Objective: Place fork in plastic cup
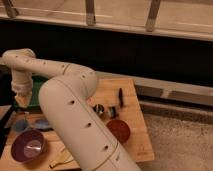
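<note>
The plastic cup (pixel 21 125), small and dull blue-grey, stands near the left edge of the wooden table (pixel 135 140), just behind the purple bowl (pixel 28 146). My gripper (pixel 21 101) hangs at the far left, a short way above the cup, at the end of the thick white arm (pixel 75 115) that sweeps across the middle of the view. The fork hangs from my gripper; the arm hides much of the table's centre.
A green tray (pixel 36 92) lies behind the gripper. An orange cup (pixel 118 130), a shiny metal cup (pixel 98 109) and a black-handled tool (pixel 120 96) sit right of the arm. Pale yellow utensils (pixel 61 158) lie at the front. A dark wall and railing stand behind.
</note>
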You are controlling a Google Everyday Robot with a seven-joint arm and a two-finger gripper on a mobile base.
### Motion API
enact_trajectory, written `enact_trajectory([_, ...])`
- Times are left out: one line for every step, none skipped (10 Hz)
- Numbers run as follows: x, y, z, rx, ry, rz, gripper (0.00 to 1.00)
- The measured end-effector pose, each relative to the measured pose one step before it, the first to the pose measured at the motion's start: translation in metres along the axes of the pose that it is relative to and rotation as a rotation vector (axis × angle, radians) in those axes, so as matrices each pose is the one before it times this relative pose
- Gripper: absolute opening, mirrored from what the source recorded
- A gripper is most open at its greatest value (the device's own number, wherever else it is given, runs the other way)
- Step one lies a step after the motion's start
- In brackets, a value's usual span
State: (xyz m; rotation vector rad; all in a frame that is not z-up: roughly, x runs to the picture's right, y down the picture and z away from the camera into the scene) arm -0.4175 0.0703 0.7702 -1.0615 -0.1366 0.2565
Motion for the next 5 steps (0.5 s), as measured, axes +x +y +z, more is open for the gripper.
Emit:
enact_trajectory([0.00066, -0.0012, 0.00233, -0.01884, -0.0013, 0.00655, 0.04])
enact_trajectory([0.0012, -0.00187, 0.00324, -0.03375, 0.00038, 0.00168, 0.14])
enact_trajectory([0.00047, -0.00081, 0.00211, -0.02027, -0.00041, -0.0002, 0.23])
enact_trajectory([-0.00077, 0.00061, 0.00087, -0.01905, -0.00209, -0.00174, 0.34])
enact_trajectory([0.0, -0.00015, 0.00072, -0.0152, -0.00216, 0.00024, 0.4])
